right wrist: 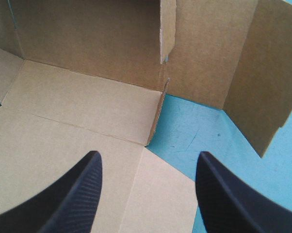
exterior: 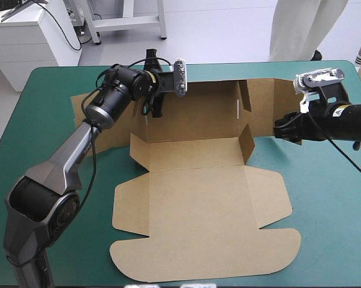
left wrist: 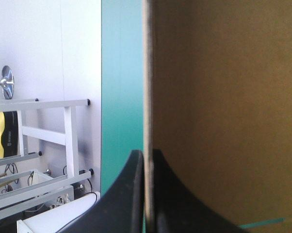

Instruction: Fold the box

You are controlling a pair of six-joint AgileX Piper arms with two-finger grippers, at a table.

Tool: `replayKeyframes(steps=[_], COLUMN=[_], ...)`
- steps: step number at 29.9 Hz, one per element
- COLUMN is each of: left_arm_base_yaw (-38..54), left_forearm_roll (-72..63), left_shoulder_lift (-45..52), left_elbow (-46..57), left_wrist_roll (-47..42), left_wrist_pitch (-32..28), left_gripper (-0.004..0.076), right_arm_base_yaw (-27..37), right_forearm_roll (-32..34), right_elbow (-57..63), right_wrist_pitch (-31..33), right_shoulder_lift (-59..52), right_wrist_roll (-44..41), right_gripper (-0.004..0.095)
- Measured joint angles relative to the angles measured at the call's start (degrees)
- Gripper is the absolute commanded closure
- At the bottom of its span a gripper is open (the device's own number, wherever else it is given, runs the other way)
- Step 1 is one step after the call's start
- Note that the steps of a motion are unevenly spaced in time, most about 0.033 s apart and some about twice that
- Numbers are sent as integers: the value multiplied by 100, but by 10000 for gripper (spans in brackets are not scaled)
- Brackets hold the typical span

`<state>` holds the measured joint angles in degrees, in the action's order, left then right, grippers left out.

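Now box (left wrist: 223, 97) wall w/in left gripper (left wrist: 147, 154)

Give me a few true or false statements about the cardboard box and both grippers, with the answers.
1. The left gripper is shut on a raised wall of the cut brown cardboard box. True.
2. The right gripper is clamped on the box. False: its broad black fingers stand open, holding nothing.
3. The box's long far wall stands upright. True.
4. The box's wide rounded near flap is raised. False: it lies flat on the teal-green table cover.
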<state>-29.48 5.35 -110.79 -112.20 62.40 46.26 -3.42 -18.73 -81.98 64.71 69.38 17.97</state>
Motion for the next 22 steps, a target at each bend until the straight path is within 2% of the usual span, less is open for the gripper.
replayKeyframes(steps=[5,11,17,22], left_arm_base_yaw=[-639,-1310,-1602,-1891], left_forearm_roll=[652,1727,3252,5097], left_shoulder_lift=[173,890,1844,2430], left_elbow=[100,1250,3181,4334], left_wrist_roll=[-492,-1477,-3207,-5058], left_wrist_pitch=[-59,-589,-1845,-2234], left_gripper=[757,756,756,756], right_arm_base_yaw=[0,0,0,83], right_forearm_roll=[568,1266,1343,1303], right_elbow=[-226,-520,-550,-558], right_wrist_pitch=[52,283,590,590], right_shoulder_lift=[0,0,0,0], right_wrist_roll=[-323,-660,-719,-790], right_gripper=[372,372,372,372])
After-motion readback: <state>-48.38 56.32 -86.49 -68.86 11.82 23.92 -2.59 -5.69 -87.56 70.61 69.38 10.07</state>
